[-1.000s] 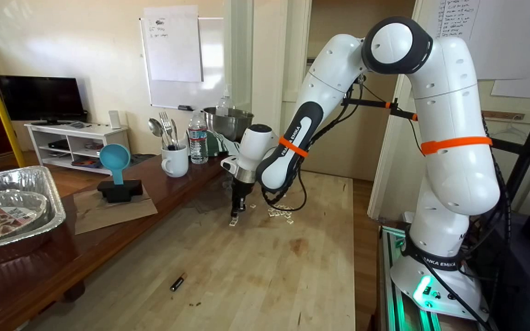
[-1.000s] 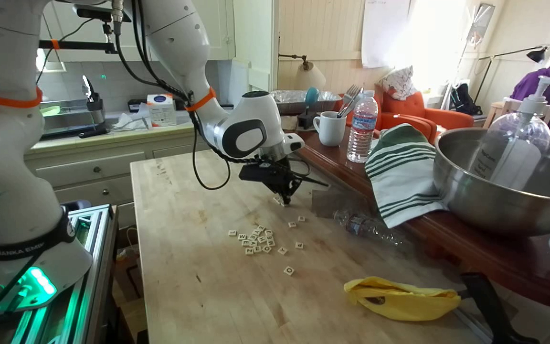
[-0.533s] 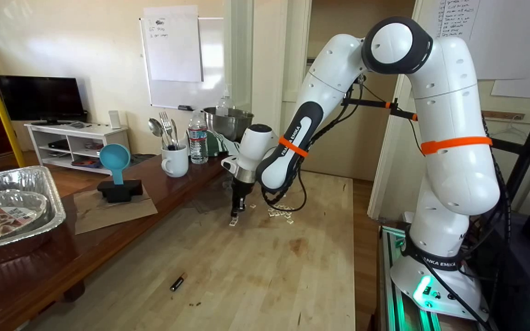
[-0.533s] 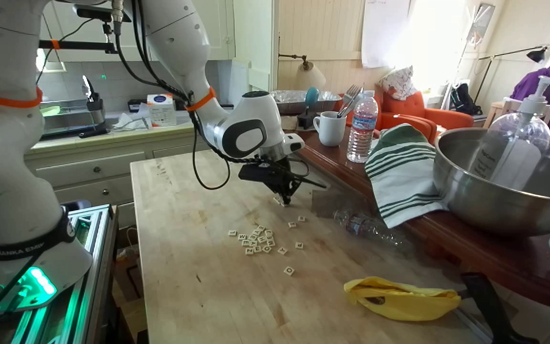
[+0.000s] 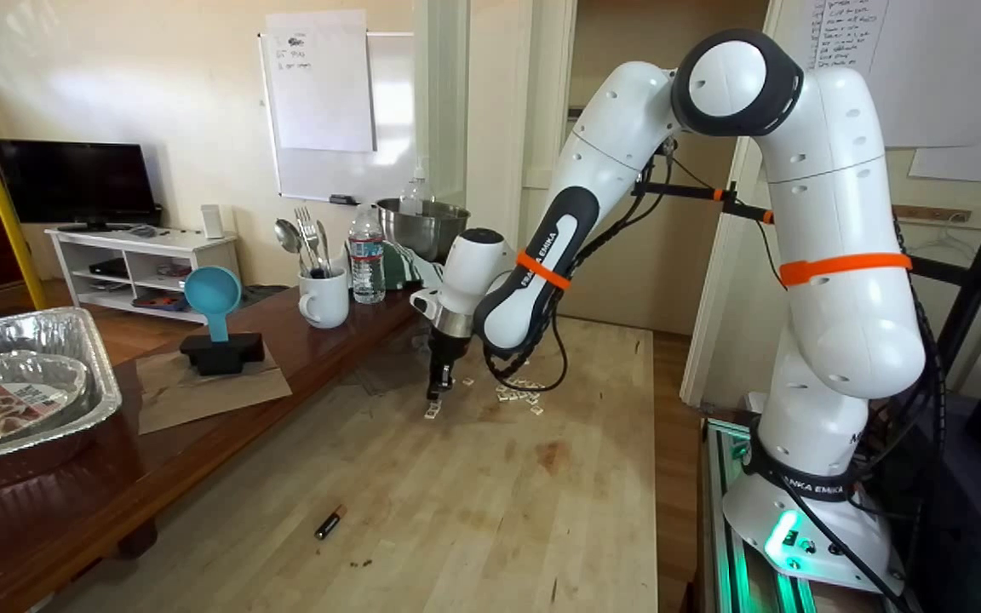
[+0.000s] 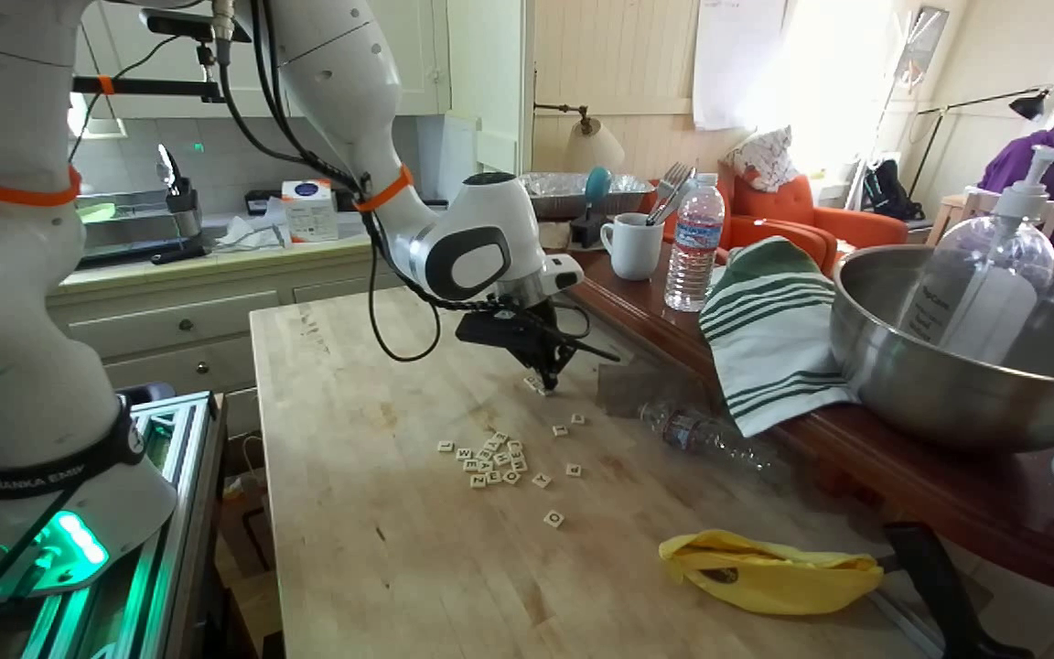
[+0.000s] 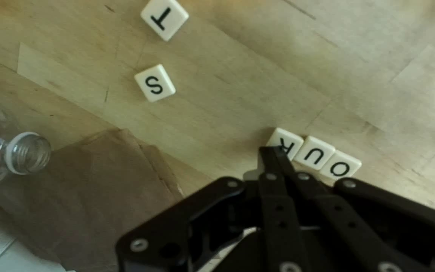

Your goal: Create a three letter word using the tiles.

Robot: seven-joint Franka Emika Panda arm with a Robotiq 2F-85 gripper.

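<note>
Our gripper points down, fingers pressed together and empty, partly hiding the R tile. Toward the drawers, bare table runs open to its edge. The wrist view gives us five readable tiles — R, U tile, O tile in a row; T tile, S tile apart. Our arm bends high.

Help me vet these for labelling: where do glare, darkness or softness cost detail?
In an exterior view, the window is blown white; in an exterior view, glare marks the whiteboard and the tile cluster is illegible; in the wrist view, the end effector is mostly dark, but the S tile reads crisply.
</note>
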